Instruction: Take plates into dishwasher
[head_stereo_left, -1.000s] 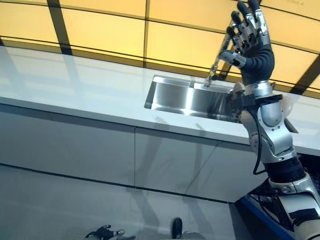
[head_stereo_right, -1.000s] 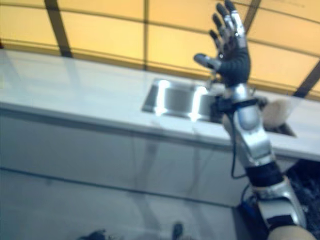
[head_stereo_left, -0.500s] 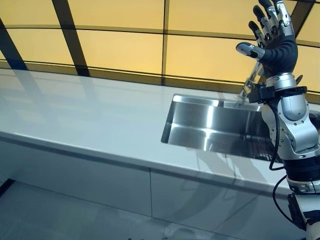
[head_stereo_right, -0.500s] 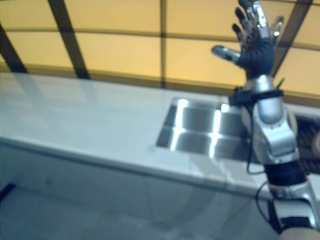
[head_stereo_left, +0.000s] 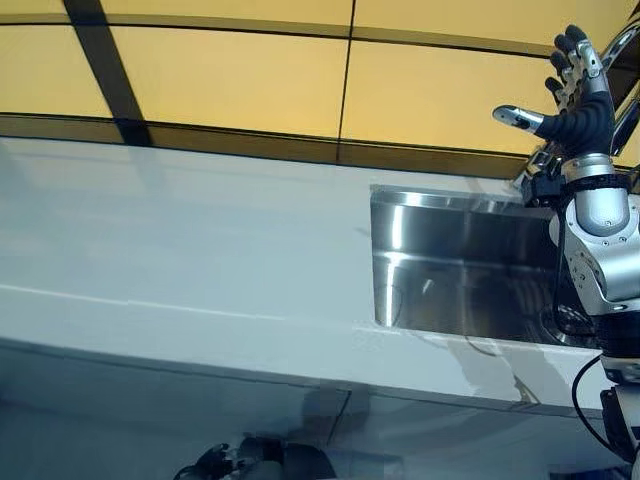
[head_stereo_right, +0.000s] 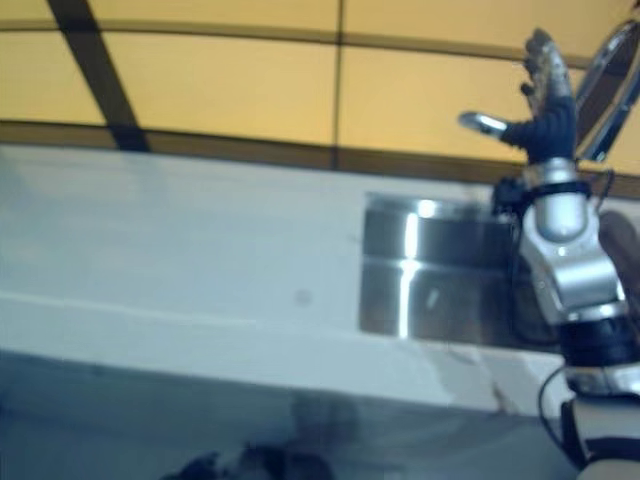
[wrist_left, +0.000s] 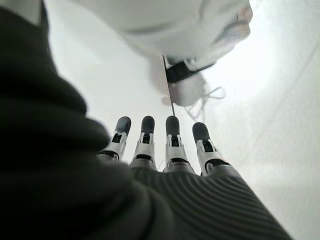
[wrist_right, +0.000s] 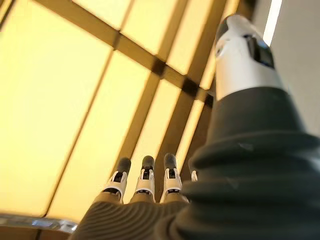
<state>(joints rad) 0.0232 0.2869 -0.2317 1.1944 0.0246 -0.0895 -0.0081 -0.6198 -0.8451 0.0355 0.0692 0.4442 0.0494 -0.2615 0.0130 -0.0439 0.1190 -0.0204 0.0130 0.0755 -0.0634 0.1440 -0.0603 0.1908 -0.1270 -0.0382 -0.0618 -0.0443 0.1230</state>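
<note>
My right hand (head_stereo_left: 580, 110) is raised, fingers spread and empty, above the sink (head_stereo_left: 470, 270); my left hand (wrist_left: 165, 150) hangs low, fingers straight. No plates show anywhere. I judge plates stiff, slick and breakable, best pinched at the rim. The counter (head_stereo_left: 180, 250) offers broad room; the sink's edge is sharp.

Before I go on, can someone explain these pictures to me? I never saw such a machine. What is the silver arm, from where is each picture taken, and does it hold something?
It is a humanoid robot. Two pictures come from cameras on its head, looking down at a pale counter with a steel sink set into it. The other two come from cameras on its wrists, looking along the fingers. The right hand is raised above the sink, fingers spread, holding nothing. The left hand hangs low with straight fingers, also empty. No plates and no dishwasher show in any picture. A faucet shows just behind the raised hand.
</note>
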